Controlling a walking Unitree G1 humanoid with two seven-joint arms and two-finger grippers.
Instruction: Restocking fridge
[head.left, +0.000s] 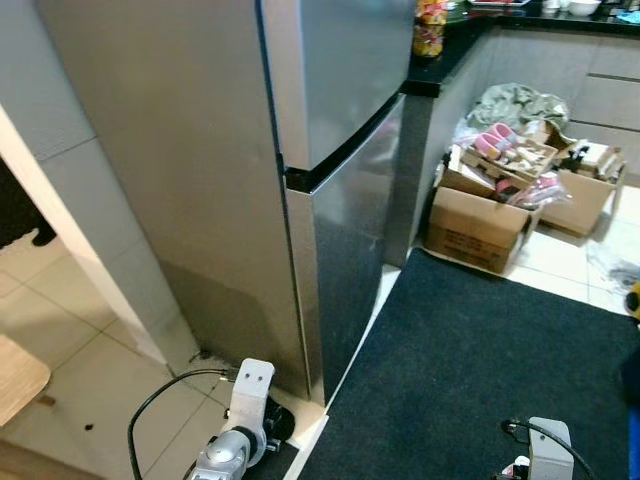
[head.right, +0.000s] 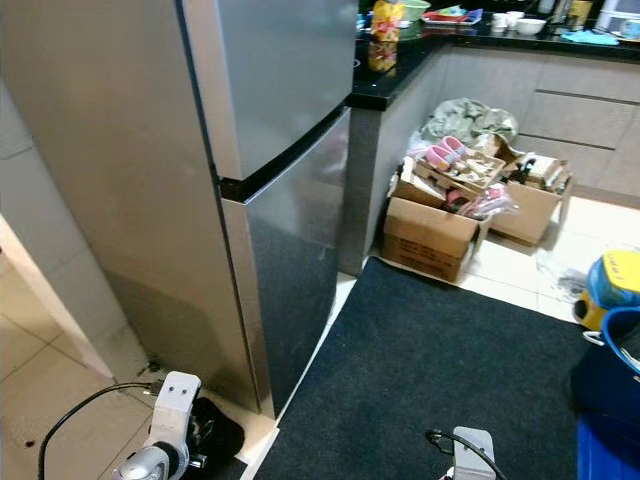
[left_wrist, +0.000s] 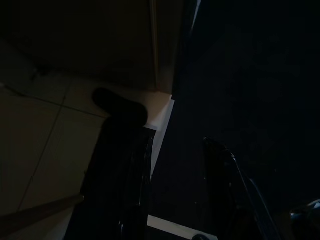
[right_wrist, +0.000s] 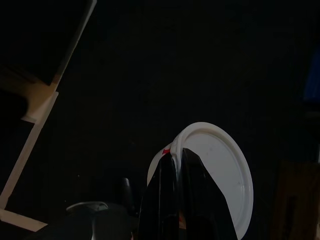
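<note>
Right gripper (right_wrist: 178, 152) hanging low over dark mat (head.left: 470, 370), fingers pressed together on rim of white tub (right_wrist: 220, 175); tub lid facing camera, sitting just beyond and beside the fingertips, touching them. Left gripper (left_wrist: 175, 145) also hanging low, fingers apart, nothing between them; under it, mat edge meeting pale floor tile (left_wrist: 45, 130). Fridge (head.left: 230, 150) ahead of and above left gripper, both steel doors shut, base corner just beyond the fingers. From right gripper, fridge further off, ahead and to the left across the mat. Cardboard boxes (head.left: 480, 225) of clutter well ahead of right gripper, past mat's far edge, against grey cabinets (head.right: 560, 95). Black counter (head.right: 400, 70) beside fridge, jar (head.left: 429, 28) on it. Blue bin (head.right: 615, 290) off to the right of right gripper.
</note>
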